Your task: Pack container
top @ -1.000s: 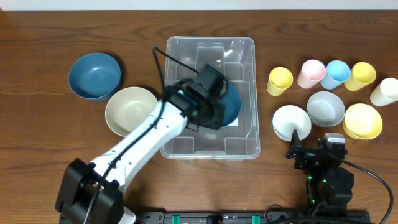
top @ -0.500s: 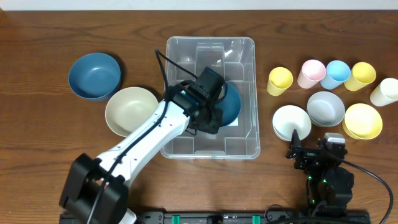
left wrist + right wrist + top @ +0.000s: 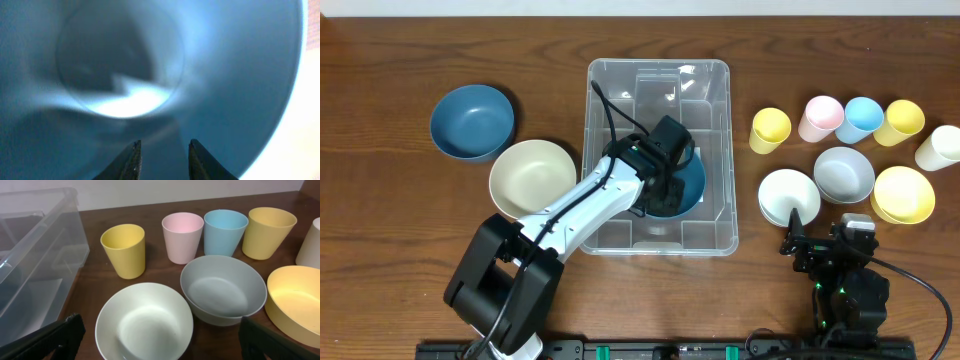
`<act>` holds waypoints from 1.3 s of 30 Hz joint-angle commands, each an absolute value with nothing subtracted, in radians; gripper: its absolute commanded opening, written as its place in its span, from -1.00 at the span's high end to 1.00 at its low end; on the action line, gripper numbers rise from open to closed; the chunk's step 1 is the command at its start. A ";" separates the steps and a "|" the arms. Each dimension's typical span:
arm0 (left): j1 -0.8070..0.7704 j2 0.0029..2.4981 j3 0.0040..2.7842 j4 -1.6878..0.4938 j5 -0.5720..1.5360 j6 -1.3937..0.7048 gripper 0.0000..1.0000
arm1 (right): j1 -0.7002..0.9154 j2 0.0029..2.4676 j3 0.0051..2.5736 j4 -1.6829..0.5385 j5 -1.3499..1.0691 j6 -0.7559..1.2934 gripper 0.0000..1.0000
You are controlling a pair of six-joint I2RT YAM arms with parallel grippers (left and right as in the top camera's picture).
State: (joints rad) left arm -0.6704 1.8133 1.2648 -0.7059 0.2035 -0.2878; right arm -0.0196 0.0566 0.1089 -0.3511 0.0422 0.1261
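Presently: left gripper (image 3: 164, 152) jaws apart, unclamped, low inside teal bowl (image 3: 120, 75). Teal bowl lying in container (image 3: 712, 100), mid-counter (image 3: 380, 260). Right gripper (image 3: 160, 345) jaws wide apart, empty, facing white bowl (image 3: 144, 322). Packed: one bowl. Outstanding, by estimate: loose bowls (image 3: 530, 178) and cups (image 3: 770, 129) either side.

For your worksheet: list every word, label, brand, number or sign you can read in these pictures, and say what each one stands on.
No text can be read in any view.
Container: clear plastic, no legible marking.
Blue bowl inside it: plain, blurred in the left wrist view.
Pink cup, white bowl and the other cups and bowls beside them: plain colours, no print.
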 commanded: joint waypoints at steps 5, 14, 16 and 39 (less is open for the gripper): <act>-0.660 1.813 1.263 -0.694 0.153 -0.283 0.36 | -0.029 0.051 0.106 -0.352 0.049 0.138 -0.98; -0.661 1.658 1.324 -0.833 0.152 -0.283 0.39 | -0.029 0.051 0.106 -0.352 0.049 0.138 -0.98; -0.661 1.615 1.324 -0.865 0.152 -0.286 0.39 | -0.029 0.051 0.106 -0.352 0.049 0.138 -0.98; -0.815 1.740 1.263 -0.912 0.175 -0.336 0.38 | -0.029 0.051 0.106 -0.352 0.049 0.138 -0.99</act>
